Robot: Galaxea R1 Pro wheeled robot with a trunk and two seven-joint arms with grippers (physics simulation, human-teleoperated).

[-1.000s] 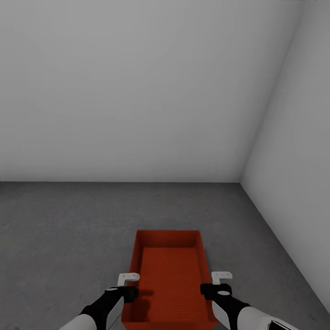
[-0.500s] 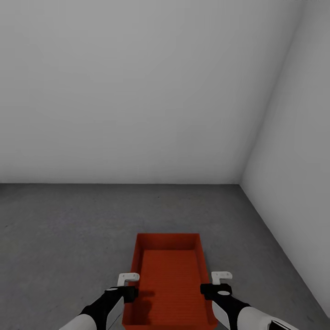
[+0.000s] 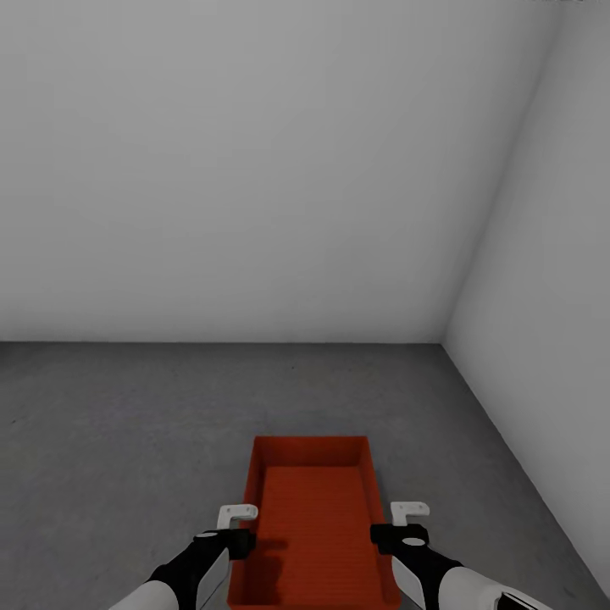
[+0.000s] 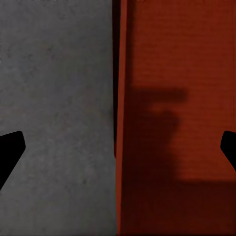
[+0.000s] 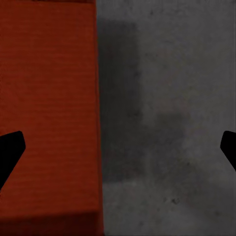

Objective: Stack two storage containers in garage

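Note:
One red-orange storage container [image 3: 312, 517] rests open-topped on the other one on the dark grey garage floor [image 3: 127, 440], just in front of me. My left gripper [image 3: 237, 515] hovers open over its left wall, one finger [image 4: 10, 152] above the floor [image 4: 54, 73] and the other above the container's inside [image 4: 177, 73]. Over the right wall my right gripper [image 3: 409, 512] is open too, straddling the container [image 5: 49, 98] and the floor [image 5: 167, 123]. Neither gripper holds anything. The second container is under the first, a strip of its side just showing.
A plain grey-white wall [image 3: 254, 169] stands ahead and another wall [image 3: 551, 296] closes the right side, meeting in a corner [image 3: 445, 339]. Bare floor stretches to the left and in front of the container.
The whole picture has slid down a little, so the camera has moved. The container sits slightly lower in the view relative to the grippers, which keep their places in the picture.

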